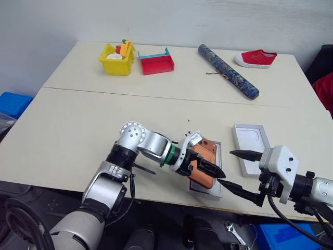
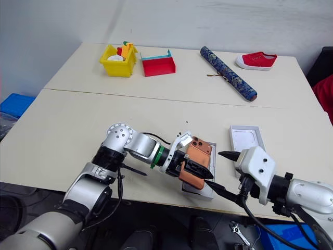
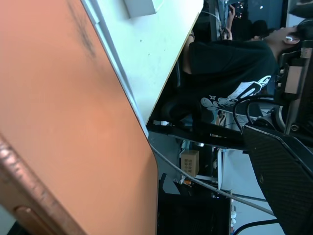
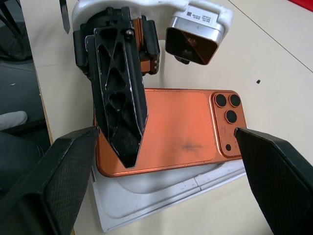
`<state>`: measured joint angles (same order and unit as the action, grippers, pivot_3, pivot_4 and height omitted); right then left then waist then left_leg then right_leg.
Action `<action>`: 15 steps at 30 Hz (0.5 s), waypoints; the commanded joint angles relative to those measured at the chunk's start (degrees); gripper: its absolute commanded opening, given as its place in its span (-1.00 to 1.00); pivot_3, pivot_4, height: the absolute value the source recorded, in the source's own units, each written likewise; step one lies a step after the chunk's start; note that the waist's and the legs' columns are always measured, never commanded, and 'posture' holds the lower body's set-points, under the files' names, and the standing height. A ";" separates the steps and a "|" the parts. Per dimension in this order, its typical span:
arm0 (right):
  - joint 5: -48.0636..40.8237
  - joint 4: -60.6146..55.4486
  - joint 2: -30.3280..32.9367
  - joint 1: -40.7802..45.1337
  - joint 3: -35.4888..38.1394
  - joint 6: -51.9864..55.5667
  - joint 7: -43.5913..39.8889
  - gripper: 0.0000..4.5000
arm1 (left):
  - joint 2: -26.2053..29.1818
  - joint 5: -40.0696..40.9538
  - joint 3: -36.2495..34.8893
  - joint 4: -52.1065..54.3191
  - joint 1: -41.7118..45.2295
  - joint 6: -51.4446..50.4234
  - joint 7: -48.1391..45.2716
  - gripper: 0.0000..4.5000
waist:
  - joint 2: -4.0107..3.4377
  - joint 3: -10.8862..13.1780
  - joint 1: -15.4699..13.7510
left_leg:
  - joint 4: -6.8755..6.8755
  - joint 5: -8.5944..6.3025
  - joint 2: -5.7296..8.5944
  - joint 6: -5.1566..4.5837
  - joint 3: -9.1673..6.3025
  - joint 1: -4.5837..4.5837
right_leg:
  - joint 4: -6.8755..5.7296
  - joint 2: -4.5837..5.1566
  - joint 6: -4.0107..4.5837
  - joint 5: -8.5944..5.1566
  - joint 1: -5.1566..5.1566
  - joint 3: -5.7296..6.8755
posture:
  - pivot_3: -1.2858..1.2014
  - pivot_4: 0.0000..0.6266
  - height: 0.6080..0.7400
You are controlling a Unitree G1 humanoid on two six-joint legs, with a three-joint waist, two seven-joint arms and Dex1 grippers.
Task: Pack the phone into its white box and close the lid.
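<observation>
At the near edge of the desk [image 1: 78, 125] the right hand [image 1: 235, 170] waits with its fingers wide apart, holding nothing, probably to help next. Just beside it the left hand [image 1: 205, 169] has fingers spread over the phone [image 1: 200, 165], which lies tilted on a flat white piece; I cannot tell if this is the white box. The right wrist view shows the camera lenses. Behind, the lid [image 1: 251, 140] lies open side up.
</observation>
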<state>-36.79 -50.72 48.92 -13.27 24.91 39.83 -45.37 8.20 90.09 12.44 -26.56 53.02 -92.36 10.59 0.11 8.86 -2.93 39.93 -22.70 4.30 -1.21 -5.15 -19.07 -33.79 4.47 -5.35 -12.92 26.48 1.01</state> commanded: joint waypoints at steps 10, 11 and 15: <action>0.64 -1.52 0.95 -4.42 0.62 -2.43 -2.49 1.00 | -0.45 5.15 3.72 -1.87 5.23 -0.14 1.46 0.95 | 0.00 0.00 -0.06 | 0.03 0.00 0.01 0.00 0.00 -0.01 | 0.00 0.01 0.00 0.00 0.00 0.00 | 0.03 -0.52 1.00; 0.71 -1.54 0.96 -4.51 0.61 -2.49 -2.54 1.00 | -0.30 5.46 3.96 -2.08 5.55 -0.14 1.63 0.95 | 0.00 0.00 -0.03 | 0.03 0.00 0.01 0.00 0.00 0.00 | 0.00 0.01 0.00 0.00 -0.01 -0.01 | 0.03 -0.52 1.00; 0.97 -1.18 0.94 -4.98 1.04 -2.91 -3.03 1.00 | 0.28 6.15 4.70 -3.43 7.42 -0.14 3.45 0.95 | 0.00 0.00 0.05 | 0.02 0.00 0.01 0.00 0.00 0.01 | -0.01 -0.01 0.00 0.00 0.00 -0.02 | 0.03 -0.52 1.00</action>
<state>-35.76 -50.68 49.11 -18.05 24.87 38.04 -48.05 8.47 94.13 17.14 -30.17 58.24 -92.45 13.69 0.11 8.86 -2.88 39.96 -22.70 4.31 -1.20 -5.15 -19.06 -33.80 4.46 -5.35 -12.92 26.47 0.99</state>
